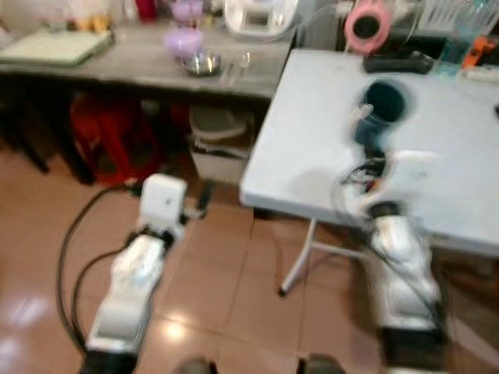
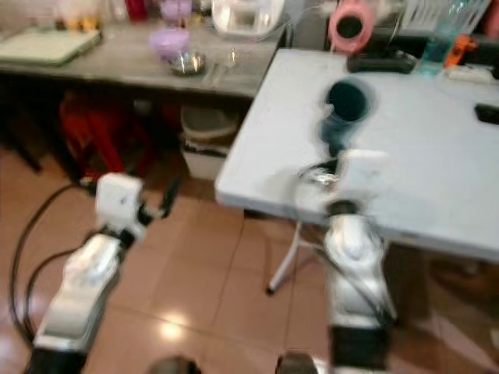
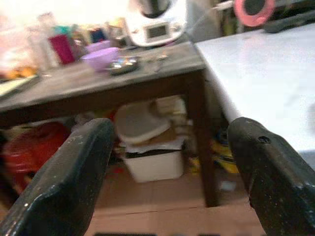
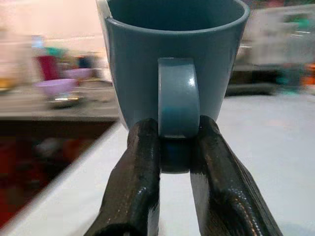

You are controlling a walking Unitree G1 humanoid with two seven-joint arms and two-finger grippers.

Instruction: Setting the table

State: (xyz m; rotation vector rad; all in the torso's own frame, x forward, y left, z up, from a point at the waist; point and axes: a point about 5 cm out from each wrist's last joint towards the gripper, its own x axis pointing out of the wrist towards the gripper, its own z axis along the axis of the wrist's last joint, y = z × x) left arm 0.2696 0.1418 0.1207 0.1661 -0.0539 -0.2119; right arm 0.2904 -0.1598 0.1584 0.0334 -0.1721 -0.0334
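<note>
Both eye views are pretty motion-blurred, evenly bright daylight-ish, with glare patches on the glossy terracotta floor tiles (image 1: pixel 23 312) lower left; wrist-view backgrounds are soft.

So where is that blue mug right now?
The blue mug is held by its handle in the right gripper, above the white table.

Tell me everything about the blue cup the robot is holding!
The blue-grey mug looks like glazed ceramic, smooth and shiny, with a dark inside and one loop handle. It stands upright, mouth up. The right gripper pinches the handle's lower end between its two black fingers, shut on it. The mug is over the white folding table; blur hides whether it rests on it.
</note>
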